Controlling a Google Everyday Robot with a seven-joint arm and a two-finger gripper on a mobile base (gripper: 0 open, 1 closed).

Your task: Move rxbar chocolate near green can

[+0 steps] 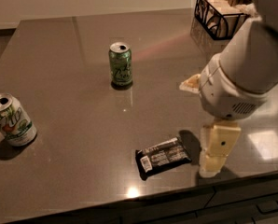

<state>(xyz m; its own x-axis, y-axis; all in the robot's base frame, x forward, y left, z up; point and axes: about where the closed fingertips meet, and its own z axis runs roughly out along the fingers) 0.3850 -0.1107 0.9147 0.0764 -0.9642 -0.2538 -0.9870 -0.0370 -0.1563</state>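
the rxbar chocolate [163,157] lies flat on the dark table [59,55], close to the front edge and a little right of centre, slanted so that its right end sits farther back than its left. its wrapper is black with white print and a small white patch toward the left end. the green can [120,64] stands upright well apart from the bar, farther back and to the left, with its silver top showing. a white can [10,120] with green and red markings stands near the left edge, well apart from both. at the back right corner sits a black wire basket [218,8] holding pale things that cannot be made out

the gripper [210,164] reaches down from the right at the end of the bulky white arm [244,73] and hangs just beside the right end of the bar, its pale tip low over the table near the front edge. a narrow strip of table shows between it and the wrapper, so the two look apart. whether the gripper is spread or closed cannot be told from this angle. a dark shadow lies on the table between the bar and the gripper, and a small bright glint shows on the table edge in front of the bar
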